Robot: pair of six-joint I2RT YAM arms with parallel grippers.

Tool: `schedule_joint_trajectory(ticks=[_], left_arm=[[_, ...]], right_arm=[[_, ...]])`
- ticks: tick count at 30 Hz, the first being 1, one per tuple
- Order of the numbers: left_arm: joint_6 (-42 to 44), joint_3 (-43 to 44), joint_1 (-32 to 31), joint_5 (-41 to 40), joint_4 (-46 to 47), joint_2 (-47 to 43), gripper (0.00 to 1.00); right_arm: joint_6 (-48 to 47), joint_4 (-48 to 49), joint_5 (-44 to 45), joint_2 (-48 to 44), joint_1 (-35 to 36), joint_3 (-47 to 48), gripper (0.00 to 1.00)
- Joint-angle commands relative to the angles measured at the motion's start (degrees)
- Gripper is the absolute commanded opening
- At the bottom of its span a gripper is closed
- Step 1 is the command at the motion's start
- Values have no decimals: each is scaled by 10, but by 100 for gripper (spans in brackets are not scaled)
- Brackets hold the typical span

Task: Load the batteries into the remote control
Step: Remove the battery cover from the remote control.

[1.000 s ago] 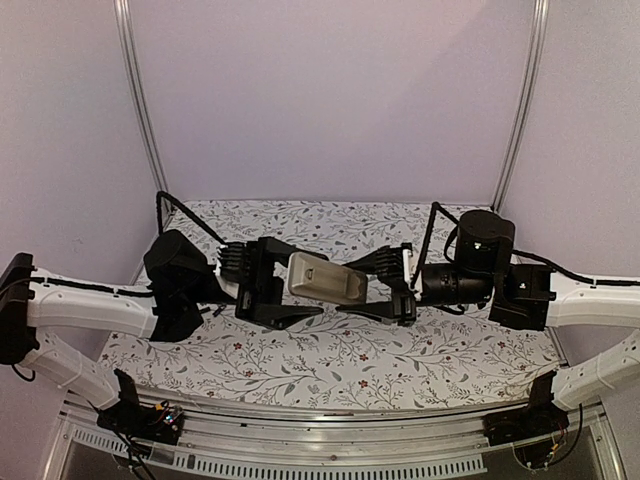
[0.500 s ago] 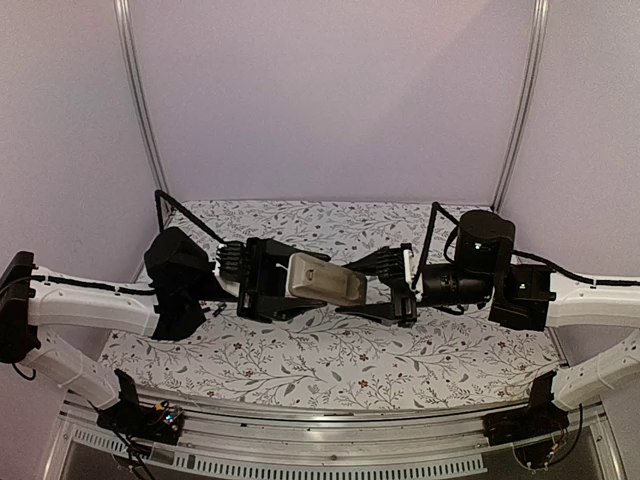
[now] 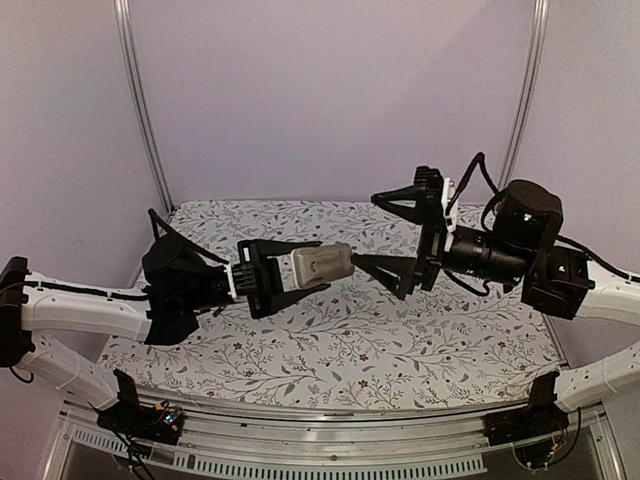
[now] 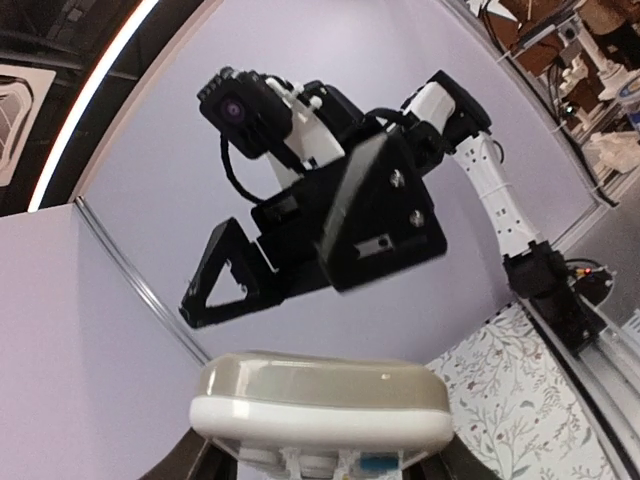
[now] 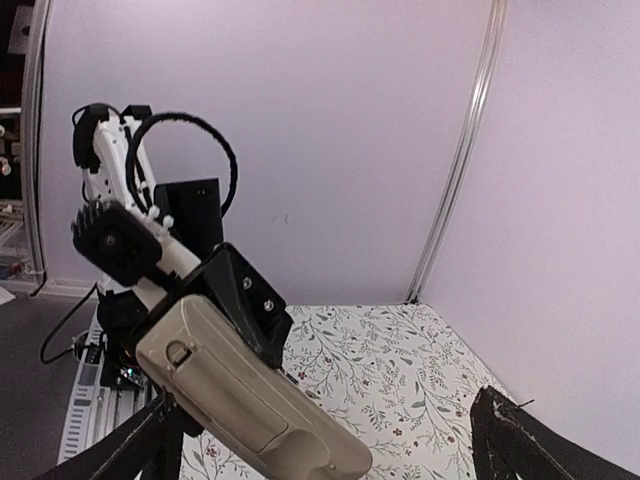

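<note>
The remote control [image 3: 316, 267] is held in mid-air above the table, its greyish-tan back up and its battery cover in place. My left gripper [image 3: 288, 273] is shut on its left end. In the left wrist view the remote's end [image 4: 320, 400] fills the bottom, white front below. In the right wrist view the remote [image 5: 250, 400] lies diagonally, with the cover latch showing. My right gripper [image 3: 405, 237] is open wide and empty, raised just right of the remote and apart from it; it also shows in the left wrist view [image 4: 320, 240]. The batteries are out of view.
The table [image 3: 330, 345] has a floral cloth. Purple walls with metal corner posts [image 3: 520, 110] enclose the back and sides. A metal rail [image 3: 320, 440] runs along the near edge by the arm bases.
My right gripper left the remote's right end, opened wide and rose up and to the right. My left gripper kept the remote and shifted it slightly toward the back.
</note>
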Motion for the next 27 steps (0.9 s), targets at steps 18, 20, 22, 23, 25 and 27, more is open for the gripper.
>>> schedule_joint_trajectory(ticks=[18,20,22,23,25,27], left_arm=[[211,-12,0,-119,2,1,0],[211,-12,0,-119,0,1,0],[208,-12,1,-121,-1,1,0],[208,-12,1,-122,-1,1,0],[210,-13,2,-122,-2,0,0],[213,-11,2,-122,-5,-1,0]], right_arm=[[261,-183,-1,119,4,148,73],[261,-175,-12,118,4,144,73],[258,-168,-27,119,4,142,73],[257,-166,-31,118,4,141,74],[256,-166,-19,119,4,140,75],[256,-166,-17,121,4,142,75]])
